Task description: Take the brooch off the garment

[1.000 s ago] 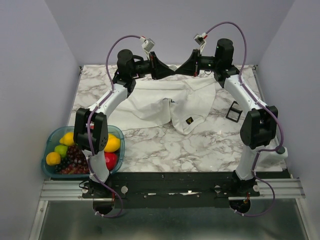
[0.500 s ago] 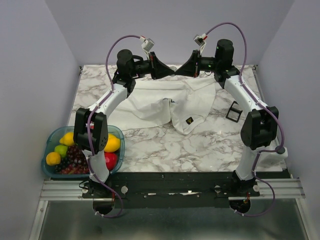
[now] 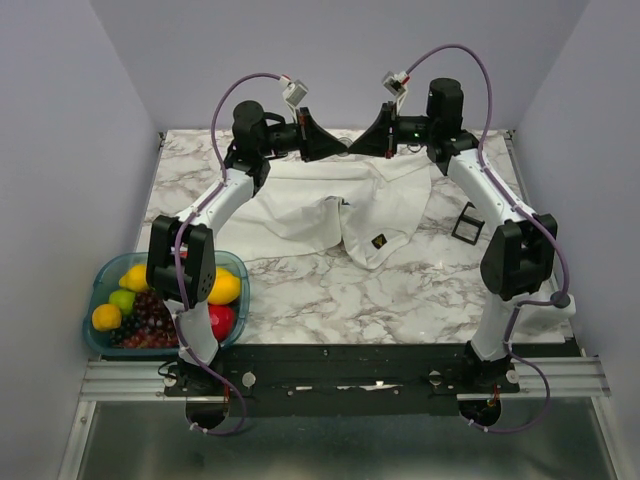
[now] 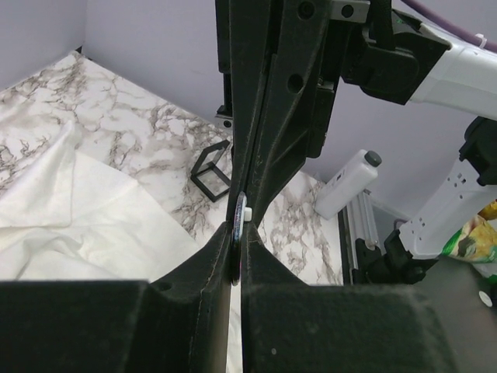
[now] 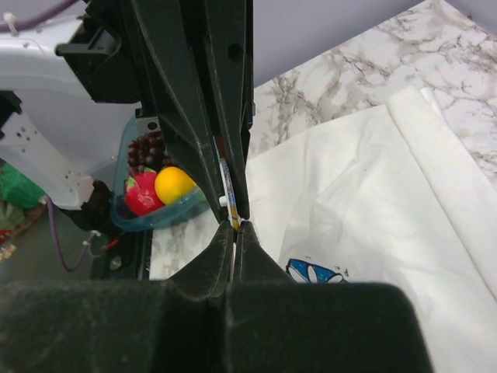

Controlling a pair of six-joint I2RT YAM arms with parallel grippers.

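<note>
The brooch (image 4: 242,210) is a thin disc seen edge-on, pinched between my two grippers, which meet tip to tip in the air above the far edge of the garment (image 3: 300,215). My left gripper (image 4: 238,227) is shut on it from one side. My right gripper (image 5: 234,227) is shut on the brooch's (image 5: 227,186) other rim. No cloth shows between the jaws. The white garment lies spread on the marble table with its dark diamond logo (image 3: 379,241) facing up. A blue-and-white mark (image 5: 314,272) shows on the garment (image 5: 365,194) below my right gripper.
A blue basket (image 3: 100,290) of fruit sits at the near left by the left arm's base. A small black square frame (image 3: 467,223) stands right of the garment. A white bottle (image 4: 345,183) lies near the right arm's base.
Both wrists have shifted very slightly, the right one a little to the left. The grippers stay tip to tip above the garment's far edge.
</note>
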